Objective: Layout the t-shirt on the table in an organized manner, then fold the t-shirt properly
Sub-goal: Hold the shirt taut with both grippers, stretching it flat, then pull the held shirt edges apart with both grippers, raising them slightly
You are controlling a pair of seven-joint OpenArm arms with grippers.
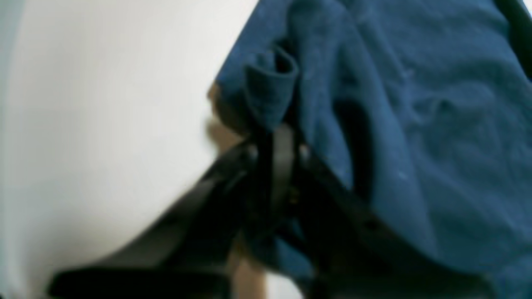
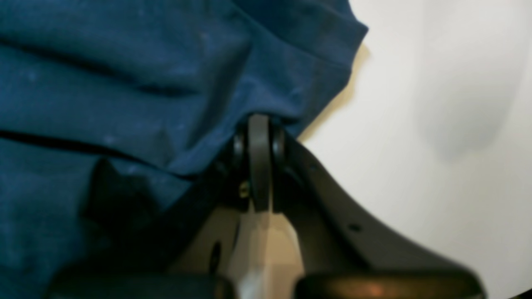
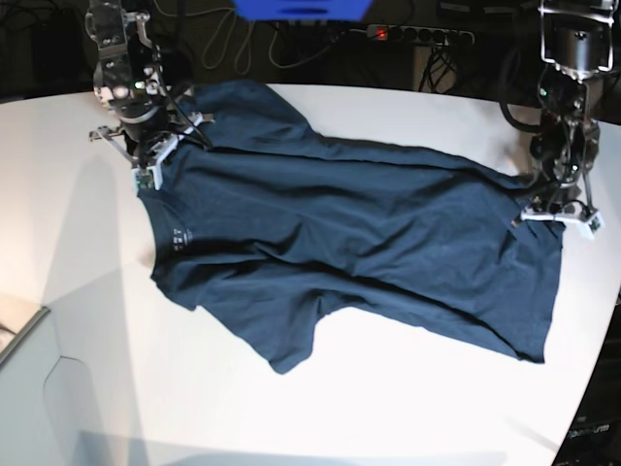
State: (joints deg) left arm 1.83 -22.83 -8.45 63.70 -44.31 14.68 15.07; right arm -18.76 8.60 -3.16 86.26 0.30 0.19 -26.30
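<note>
At the near edge of the base view, from about 5 to 8 o'clock, only the bare white table (image 3: 320, 408) shows. Just beyond it the t-shirt (image 3: 359, 243) lies spread across the middle of the tabletop, dark navy, front down or up I cannot tell, wrinkled in long diagonal folds. One short sleeve points toward 6 o'clock; the collar with its small pale label sits at about 9 o'clock, and the hem runs down the 3 o'clock side.

At 3 o'clock the left gripper (image 3: 560, 209) is down at the hem corner. Its wrist camera shows the jaws drawn together on a rolled lip of the t-shirt (image 1: 395, 124), with the table (image 1: 104, 124) white off to 9 o'clock of the left gripper (image 1: 277, 137).

Farther back, at about 10 o'clock, the right gripper (image 3: 147, 167) stands at the shoulder near the collar. From its own wrist the right gripper (image 2: 259, 124) has its jaws pressed closed, pinching the edge of the t-shirt (image 2: 124, 83), fabric bunching toward 9 o'clock and the table (image 2: 415, 145) bare at 3 o'clock.

Behind the table, at 12 o'clock, cables (image 3: 243, 44) and a power strip (image 3: 417, 35) lie in the dark.
</note>
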